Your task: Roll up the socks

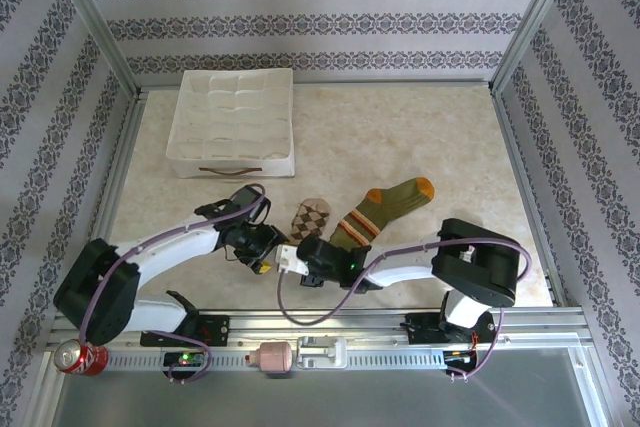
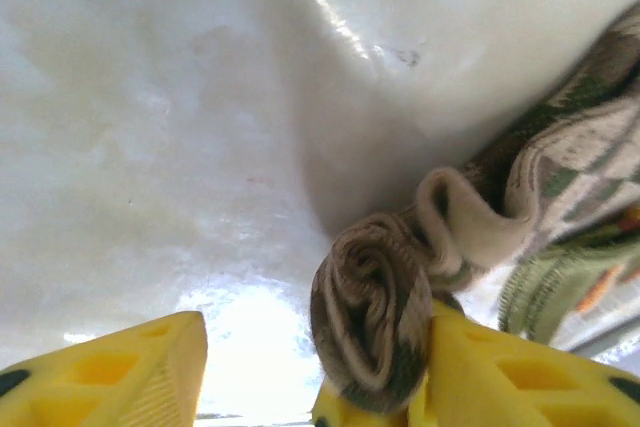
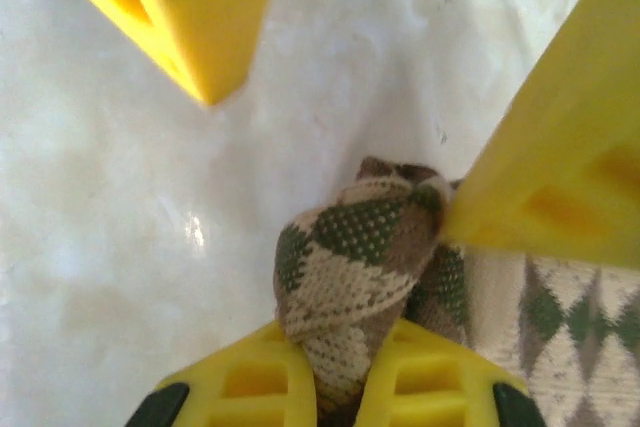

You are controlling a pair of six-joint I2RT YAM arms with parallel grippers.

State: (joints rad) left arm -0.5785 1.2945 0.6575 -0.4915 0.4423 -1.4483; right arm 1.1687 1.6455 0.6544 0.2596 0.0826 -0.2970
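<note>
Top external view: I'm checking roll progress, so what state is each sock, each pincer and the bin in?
Argyle sock, near end rolled tight, rest lying flat.
Green sock, flat, unrolled.
Left pincer, open, one finger against the roll.
Right pincer, shut on that roll.
Fabric organizer bin, upright, compartments look empty.

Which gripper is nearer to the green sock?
Right. The right gripper sits just left of the green sock; the left gripper is farther left, past the argyle sock.
</note>
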